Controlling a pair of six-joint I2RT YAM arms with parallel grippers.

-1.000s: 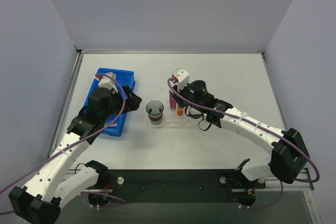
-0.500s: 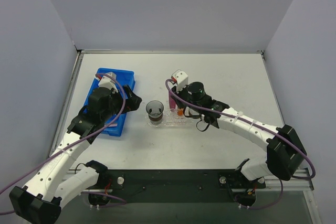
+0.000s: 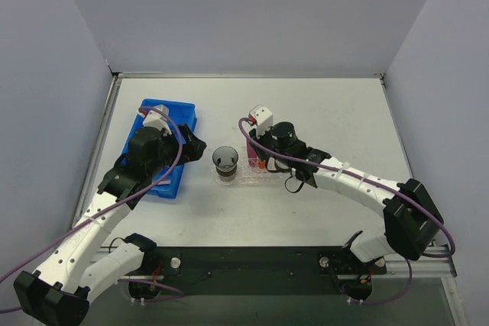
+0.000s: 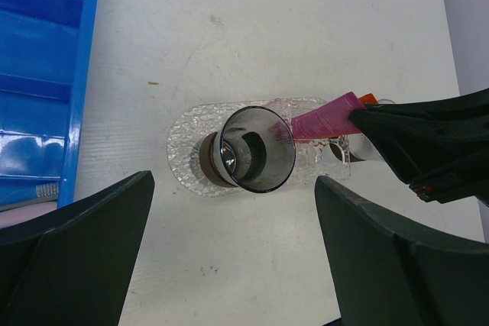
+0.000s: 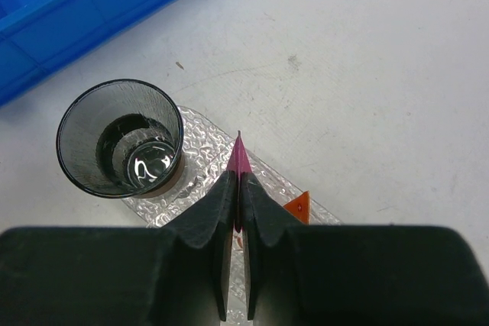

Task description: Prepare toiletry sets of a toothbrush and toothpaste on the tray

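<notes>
White counter [image 3: 336, 112] holds a clear bumpy oval tray [image 5: 200, 133], above which the right hand [image 5: 238, 181] clamps a flat magenta toothpaste tube [image 5: 239, 154], seemingly for placing.

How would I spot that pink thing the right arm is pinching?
Right of the blue bin lies a clear bumpy tray with a dark-bottomed cup at its end nearest the bin. Beside the cup, the right arm's fingers pinch a flat, wedge-shaped magenta tube. Only its colour differs from the orange tube next to it.
</notes>
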